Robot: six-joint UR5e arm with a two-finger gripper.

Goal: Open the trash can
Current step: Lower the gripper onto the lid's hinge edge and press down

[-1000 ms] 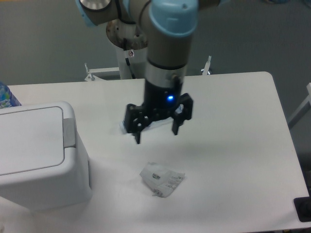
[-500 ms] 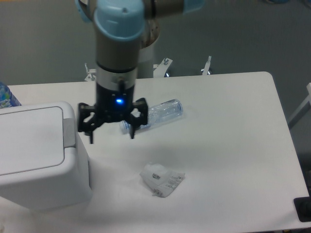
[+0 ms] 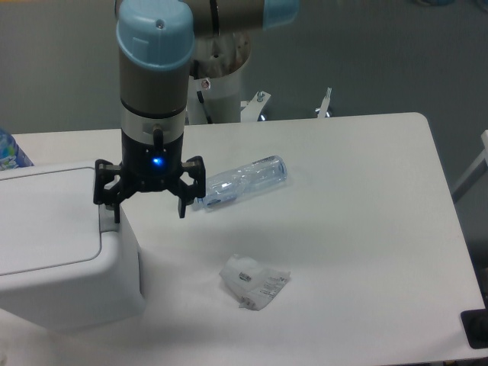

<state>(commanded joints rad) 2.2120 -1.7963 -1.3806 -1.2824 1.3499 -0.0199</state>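
The trash can (image 3: 53, 244) is a large white boxy bin at the left of the table, its flat lid down. Its grey tab sits on the right edge, mostly covered by my gripper's left finger. My gripper (image 3: 149, 212) hangs open just right of the lid's edge. The left finger is over the tab and the right finger is over bare table. Nothing is between the fingers.
A clear plastic bottle (image 3: 245, 181) lies on its side right of the gripper. A crumpled white wrapper (image 3: 254, 281) lies nearer the front edge. A blue patterned object (image 3: 9, 150) peeks in at the far left. The table's right edge has a dark object (image 3: 476, 328) at its front corner.
The arm has swung left across the table, from above the bottle to the trash can's right edge. The gripper has stayed open. The bottle, hidden before, is now uncovered.
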